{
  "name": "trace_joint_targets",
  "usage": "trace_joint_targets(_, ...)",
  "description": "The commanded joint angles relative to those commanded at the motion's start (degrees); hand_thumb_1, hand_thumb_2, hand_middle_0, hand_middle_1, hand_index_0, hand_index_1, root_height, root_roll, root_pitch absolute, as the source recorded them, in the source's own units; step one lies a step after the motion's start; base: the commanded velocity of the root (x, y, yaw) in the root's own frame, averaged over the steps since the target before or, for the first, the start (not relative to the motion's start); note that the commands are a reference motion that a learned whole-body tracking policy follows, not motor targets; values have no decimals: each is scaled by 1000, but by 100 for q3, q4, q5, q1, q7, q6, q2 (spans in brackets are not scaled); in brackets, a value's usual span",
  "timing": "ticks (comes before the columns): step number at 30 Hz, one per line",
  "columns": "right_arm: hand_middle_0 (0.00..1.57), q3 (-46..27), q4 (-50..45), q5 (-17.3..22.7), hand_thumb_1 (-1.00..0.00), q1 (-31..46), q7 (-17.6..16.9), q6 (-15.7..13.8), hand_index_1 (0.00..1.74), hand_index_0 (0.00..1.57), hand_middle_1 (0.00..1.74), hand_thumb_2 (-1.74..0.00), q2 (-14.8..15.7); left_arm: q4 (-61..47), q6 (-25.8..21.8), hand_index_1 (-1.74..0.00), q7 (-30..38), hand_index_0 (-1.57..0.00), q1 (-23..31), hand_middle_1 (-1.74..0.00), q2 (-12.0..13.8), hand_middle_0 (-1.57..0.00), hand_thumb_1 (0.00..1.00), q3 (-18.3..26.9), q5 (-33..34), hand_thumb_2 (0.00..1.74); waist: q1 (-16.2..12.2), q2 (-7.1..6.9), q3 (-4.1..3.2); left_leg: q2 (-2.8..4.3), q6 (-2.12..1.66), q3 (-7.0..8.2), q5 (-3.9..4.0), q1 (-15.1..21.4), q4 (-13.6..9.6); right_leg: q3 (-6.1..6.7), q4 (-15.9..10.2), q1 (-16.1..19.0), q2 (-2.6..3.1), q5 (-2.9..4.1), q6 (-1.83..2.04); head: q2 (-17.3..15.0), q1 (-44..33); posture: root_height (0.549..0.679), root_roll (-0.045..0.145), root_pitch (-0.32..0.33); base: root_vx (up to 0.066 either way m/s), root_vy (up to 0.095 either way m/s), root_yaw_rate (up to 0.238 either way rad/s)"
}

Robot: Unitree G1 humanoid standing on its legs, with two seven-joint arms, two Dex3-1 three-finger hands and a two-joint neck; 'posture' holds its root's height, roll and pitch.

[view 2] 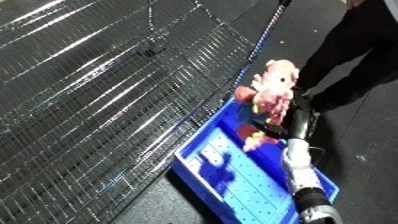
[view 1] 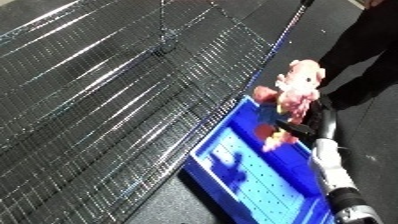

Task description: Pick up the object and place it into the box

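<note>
Here, the task's thing is one pink plush toy (view 1: 296, 90), soft and lumpy, paler pink at its rounded top and a deeper red-pink on its lower limbs. It hangs upright over the far end of the blue bin (view 1: 233, 176), with its lowest reddish part dangling well above the floor of it.

The right hand (view 1: 293, 126) sits just under and behind the toy's middle, dark fingers closed round the plush body, so the toy rises above the hand and trails below it. Most of the hand is covered by the toy; only a black part shows, and exactly how the fingers lie cannot be made out. One white and silver forearm (view 2: 300, 167) runs from the hand down to the lower right edge, where it is cut off. The left hand shows in neither view.

Below and to the left of the hand lies the single bin, a shallow blue tray with a dotted floor; its near corner is cut off in the left eye view. Left of it spreads a wire mesh surface (view 1: 107, 95), its far edges out of frame.
</note>
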Motion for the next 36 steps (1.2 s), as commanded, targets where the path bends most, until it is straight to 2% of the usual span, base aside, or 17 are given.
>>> trace_joint_targets(7, 0, 114, -183, -159, 0, 18, 12, -9, 0, 0, 0, 0, 55, 20, 6, -1740, -14, -1570, 20, -1740, -2, -1570, 1000, -19, 41, 1740, 36, -31, -28, 15, -2, -2, 15, -10, -20, -8, -24, 2, 21, -3, 12, -47, -171, 652, 58, -98, 5, -11, 4)
trace_joint_targets(11, 0, 334, -684, -347, 0, -15, 88, -43, 0, 0, 0, 0, 179, 15, 18, -1740, -18, -1570, 19, -1740, -49, -1570, 1000, -24, 17, 1740, 59, -63, -36, 20, 1, -1, 30, -14, -21, -8, -16, 1, 34, -11, 11, -85, -429, 652, 58, -99, 4, -2, 6)
trace_joint_targets(14, 0, 639, -1325, -523, 0, -51, 218, -77, 0, 0, 0, 0, 375, 23, 43, -1740, -19, -1570, 32, -1740, -115, -1570, 1000, 5, -49, 1740, 85, -112, -38, 27, 4, -1, 44, -6, -36, -18, -6, 3, 50, -13, 11, -65, -858, 652, 56, -100, 11, -4, 25)
trace_joint_targets(19, 0, 924, -2013, -489, 0, -44, 440, -119, 0, 0, 0, 0, 674, 60, 84, -1740, -17, -1570, 58, -1740, -170, -1570, 1000, 54, -82, 1740, 110, -181, -30, 33, 2, -18, 65, -14, -43, -20, 21, 9, 67, -20, 5, 12, -1373, 652, 55, -101, 10, -10, 62)
trace_joint_targets(20, 0, 983, -2172, -463, 0, -32, 500, -122, 0, 0, 0, 0, 742, 61, 97, -1740, -21, -1570, 66, -1740, -177, -1570, 1000, 63, -83, 1740, 118, -201, -25, 34, 1, -24, 69, -20, -41, -21, 30, 8, 70, -24, 2, 21, -1449, 652, 55, -101, 0, -11, 79)
trace_joint_targets(21, 0, 1126, -2471, -426, 0, -8, 650, -119, 0, 0, 0, 0, 851, 41, 129, -1740, -40, -1570, 92, -1740, -187, -1570, 1000, 85, -78, 1740, 147, -245, -10, 36, 0, -41, 75, -36, -26, -24, 55, 1, 76, -35, -7, 151, -1873, 652, 55, -102, -4, -17, 97)
trace_joint_targets(23, 0, 1191, -2588, -413, 0, 6, 720, -109, 0, 0, 0, 0, 892, 29, 145, -1740, -48, -1570, 106, -1740, -191, -1570, 1000, 98, -74, 1740, 161, -264, -2, 35, -1, -48, 78, -46, -16, -25, 68, -5, 78, -41, -11, 187, -1925, 652, 54, -102, -5, -16, 75)
trace_joint_targets(24, 0, 1275, -2717, -415, 0, 16, 803, -92, 0, 0, 0, 0, 923, 8, 162, -1740, -53, -1570, 123, -1740, -189, -1570, 1000, 121, -70, 1740, 183, -286, 12, 34, -3, -58, 82, -63, -1, -26, 86, -17, 81, -47, -16, 383, -2185, 651, 54, -102, -9, -25, 83)
trace_joint_targets(26, 0, 1537, -3081, -487, 0, 25, 1013, -17, 0, 0, 0, 0, 966, -86, 195, -1740, -51, -1570, 173, -1740, -173, -1570, 1000, 211, -64, 1740, 248, -344, 62, 29, -10, -85, 98, -125, 38, -21, 143, -71, 85, -62, -26, 580, -2552, 650, 55, -101, -15, -21, 70)
trace_joint_targets(31, 0, 1832, -3374, -510, 0, -62, 1182, 53, 0, 0, 0, 0, 1026, -180, 219, -1740, -23, -1570, 201, -1740, -190, -1570, 1000, 289, -94, 1740, 324, -389, 107, 21, -14, -116, 121, -206, 84, -24, 192, -124, 83, -73, -35, 487, -3041, 649, 54, -99, -19, -7, 54)
trace_joint_targets(36, 0, 2246, -3520, -369, 0, -195, 1410, 119, 0, 0, 0, 0, 1146, -195, 277, -1740, 9, -1570, 174, -1740, -234, -1570, 1000, 272, -81, 1740, 446, -453, 146, -1, -16, -176, 137, -282, 137, -62, 218, -127, 78, -95, -50, 646, -3703, 649, 53, -100, -8, -2, 84)
